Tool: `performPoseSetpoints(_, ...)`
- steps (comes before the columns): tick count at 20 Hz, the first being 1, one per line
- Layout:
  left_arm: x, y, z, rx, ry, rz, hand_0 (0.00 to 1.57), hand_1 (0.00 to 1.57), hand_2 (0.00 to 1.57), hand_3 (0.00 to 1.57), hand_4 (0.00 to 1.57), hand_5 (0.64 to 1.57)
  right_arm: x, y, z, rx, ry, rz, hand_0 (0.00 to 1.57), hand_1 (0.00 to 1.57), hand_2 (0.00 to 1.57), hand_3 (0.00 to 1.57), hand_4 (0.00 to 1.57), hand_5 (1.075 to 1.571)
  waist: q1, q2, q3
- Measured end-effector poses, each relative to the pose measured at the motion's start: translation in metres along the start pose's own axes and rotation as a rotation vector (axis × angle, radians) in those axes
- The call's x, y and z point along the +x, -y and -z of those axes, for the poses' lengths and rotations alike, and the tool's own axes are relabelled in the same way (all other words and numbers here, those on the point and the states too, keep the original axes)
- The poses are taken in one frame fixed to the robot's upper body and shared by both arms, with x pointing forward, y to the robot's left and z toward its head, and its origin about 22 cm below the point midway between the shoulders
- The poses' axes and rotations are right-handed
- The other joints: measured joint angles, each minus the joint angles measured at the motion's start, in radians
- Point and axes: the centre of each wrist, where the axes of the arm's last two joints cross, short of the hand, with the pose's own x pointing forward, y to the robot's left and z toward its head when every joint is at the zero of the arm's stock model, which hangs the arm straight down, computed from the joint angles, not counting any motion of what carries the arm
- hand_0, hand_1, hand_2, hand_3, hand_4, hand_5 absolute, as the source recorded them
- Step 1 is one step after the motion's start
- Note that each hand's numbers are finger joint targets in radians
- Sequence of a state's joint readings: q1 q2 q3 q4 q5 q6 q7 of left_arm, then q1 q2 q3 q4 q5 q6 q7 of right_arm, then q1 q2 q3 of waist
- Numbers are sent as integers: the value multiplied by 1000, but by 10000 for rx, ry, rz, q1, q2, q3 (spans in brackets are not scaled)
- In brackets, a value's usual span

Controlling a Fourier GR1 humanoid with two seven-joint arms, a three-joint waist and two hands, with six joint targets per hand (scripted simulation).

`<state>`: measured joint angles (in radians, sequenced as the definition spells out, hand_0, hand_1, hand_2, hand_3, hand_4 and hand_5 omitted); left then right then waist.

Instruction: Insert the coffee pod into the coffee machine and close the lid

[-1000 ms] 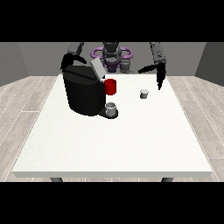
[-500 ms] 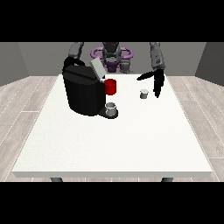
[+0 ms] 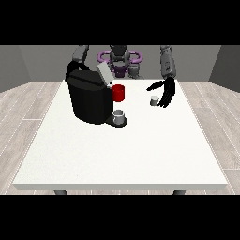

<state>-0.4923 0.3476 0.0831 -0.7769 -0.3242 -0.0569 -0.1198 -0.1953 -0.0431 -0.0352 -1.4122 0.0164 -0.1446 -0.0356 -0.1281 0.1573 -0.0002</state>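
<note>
Front view shows the hand at the view's right [image 3: 166,93], fingers spread, beside the coffee pod [image 3: 153,100] on the counter [image 3: 122,154]: probably light, rigid, best pinched at its sides.

The robot hand at the view's left is partly hidden behind the black coffee machine [image 3: 89,101]; part of it shows above, with its arm. The small pod [image 3: 154,100], just beside the robot hand at the view's right [image 3: 166,93], is too small to make out in detail. The counter [image 3: 140,154] hides its legs' upper parts.
</note>
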Motion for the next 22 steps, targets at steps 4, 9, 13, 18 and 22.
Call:
performPoseSetpoints(4, -6, -12, 1, -97, -153, 866, 568, 568, 698, 414, 0, 1571, 0, -1, 1, 29, 13, 77, 0, 0, 0, 0, 515, 1571, -60, 93, 0)
performPoseSetpoints(9, -9, -11, 4, 264, -90, 1781, 673, 673, 809, 551, 0, 1571, 6, -8, 1, 119, 177, 117, 0, 0, 0, 0, 524, 1571, -267, 258, 13)
performPoseSetpoints(13, -9, -9, 7, 634, 233, 2245, 686, 686, 849, 651, 288, 1571, 8, -15, 0, 55, 201, 197, 0, 0, 0, 0, 492, 1571, -254, 299, 17)
performPoseSetpoints(18, -12, -10, 9, 1189, 545, 2623, 920, 920, 1042, 829, 361, 1571, 7, -10, -2, 92, 297, 387, 0, 0, 0, 0, 535, 1571, -350, 380, 23)
performPoseSetpoints(22, -10, -2, 12, 1285, 775, 3317, 899, 899, 1011, 776, 309, 1571, 8, -10, 2, 11, 253, 445, 0, 0, 0, 0, 414, 1571, -288, 384, 40)
